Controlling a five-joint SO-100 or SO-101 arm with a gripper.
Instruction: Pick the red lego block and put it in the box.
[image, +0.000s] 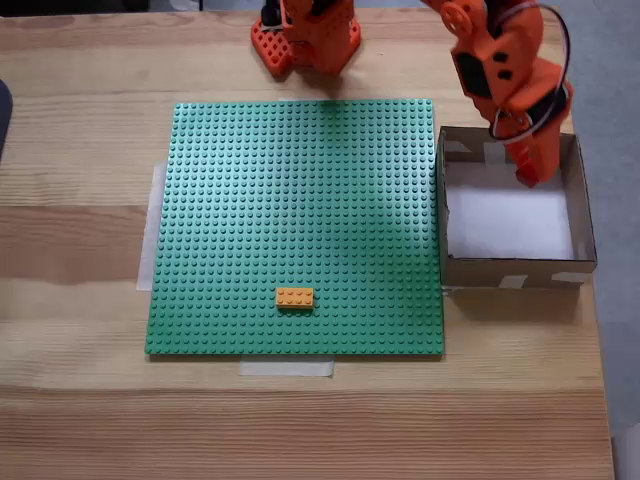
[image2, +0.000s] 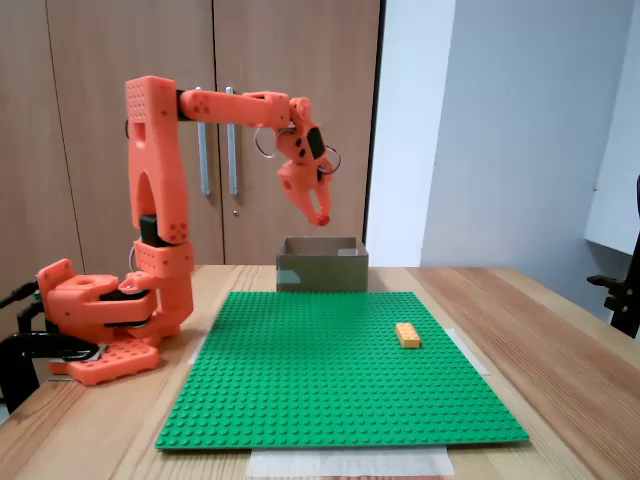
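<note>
The red lego block shows as a small piece at my gripper's tip in both fixed views. The box (image: 510, 270), shallow brown cardboard with a white floor, stands to the right of the green baseplate in a fixed view, and behind the plate in another fixed view, as the box (image2: 320, 272). My orange gripper (image: 530, 172) hangs over the box's far right part. From the side, the gripper (image2: 322, 214) points down a little above the box's rim. Its fingers look close together, and the red block is held between them.
A green studded baseplate (image: 290, 200) is taped to the wooden table. A yellow-orange brick (image: 294, 297) sits on it near the front edge, seen from the side as the brick (image2: 407, 334). The arm's base (image2: 100, 310) stands behind the plate.
</note>
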